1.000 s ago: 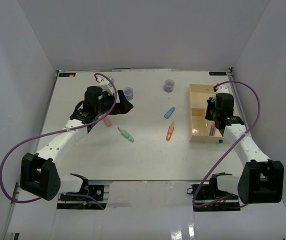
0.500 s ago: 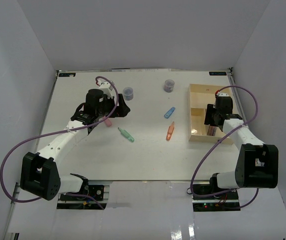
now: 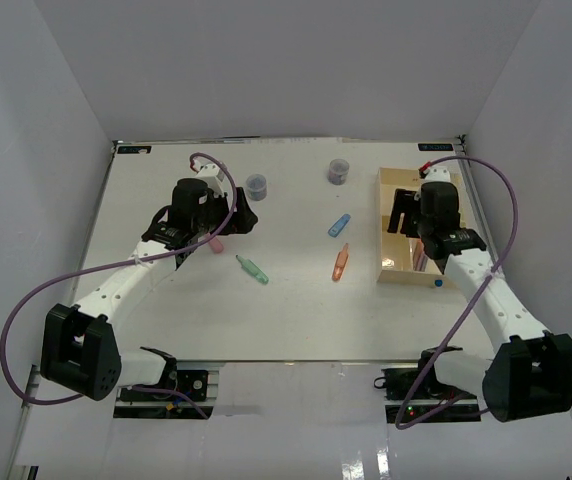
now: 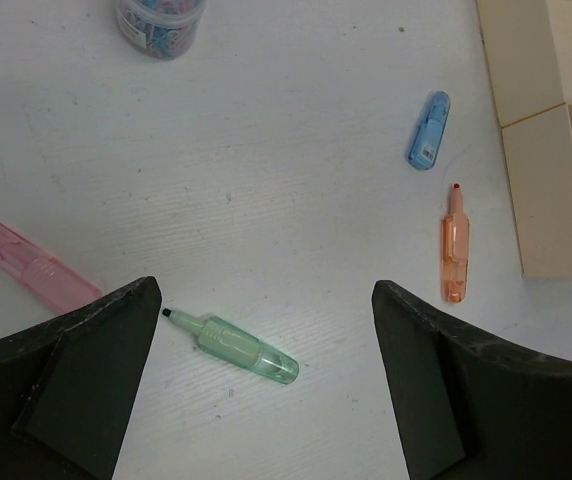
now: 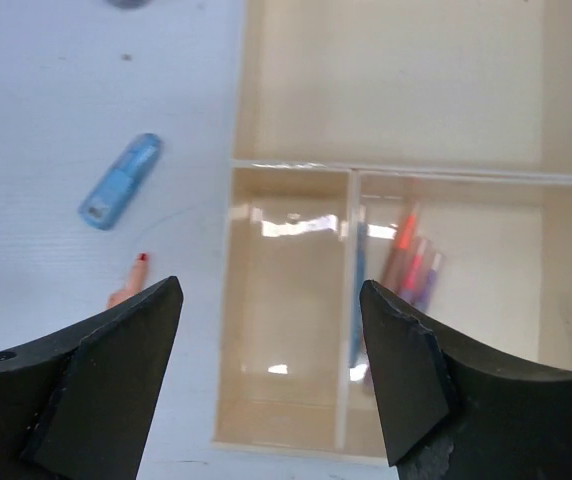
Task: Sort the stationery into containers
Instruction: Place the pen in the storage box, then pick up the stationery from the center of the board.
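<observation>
Hovering over the tray (image 3: 384,232), the right gripper (image 5: 271,300) holds its jaws wide with nothing between them. It stands above the small compartment where several pens (image 5: 408,262) lie together, probably grouped by kind. Its wrist view shows them best, as the arm partly covers that part of the tray from above. The left gripper (image 4: 266,300), jaws also wide and empty, hangs well apart from the tray over a green pen (image 4: 234,347), likely lined up to take it. An orange pen (image 4: 454,255) lies just beside the tray.

Top cam: whole table (image 3: 296,310) fr. near edge; wrist cams close, facing down, share blue marker (image 4: 427,130).
</observation>
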